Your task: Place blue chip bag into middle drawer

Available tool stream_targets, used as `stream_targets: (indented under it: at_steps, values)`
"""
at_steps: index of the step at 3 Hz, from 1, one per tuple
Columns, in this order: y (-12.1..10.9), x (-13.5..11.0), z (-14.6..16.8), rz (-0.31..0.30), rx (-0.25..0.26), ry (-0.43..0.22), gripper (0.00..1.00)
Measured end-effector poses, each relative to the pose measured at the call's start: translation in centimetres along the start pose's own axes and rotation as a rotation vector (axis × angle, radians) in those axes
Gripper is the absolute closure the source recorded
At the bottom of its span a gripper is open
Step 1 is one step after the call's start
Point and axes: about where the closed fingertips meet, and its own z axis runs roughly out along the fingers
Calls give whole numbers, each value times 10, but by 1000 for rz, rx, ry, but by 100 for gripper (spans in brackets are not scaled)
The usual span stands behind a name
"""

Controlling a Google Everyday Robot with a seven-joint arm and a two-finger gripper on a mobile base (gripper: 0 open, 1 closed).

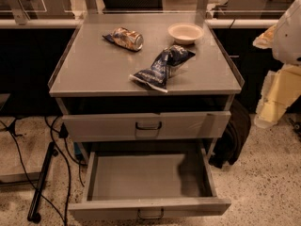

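Blue chip bag long axis diagonal, near-left to far-right; tool right edge.

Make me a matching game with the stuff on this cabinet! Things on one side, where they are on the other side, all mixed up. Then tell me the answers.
Things
1. blue chip bag
2. white bowl
3. gold-brown can
4. middle drawer

Places
A. pulled open, under the shut drawer
B. cabinet top, back right
C. cabinet top, near the front edge
D. cabinet top, back, left of the bowl

Pairs: 1-C, 2-B, 3-D, 4-A.

The gripper is off to the right of the cabinet, touching none of them.
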Motion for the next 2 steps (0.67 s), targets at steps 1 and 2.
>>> stream_targets:
  at_steps: [1, 2]
  values:
    - [0, 0, 0, 0, 0, 0, 0]
    - [-6, -3, 0, 42, 27, -40, 0]
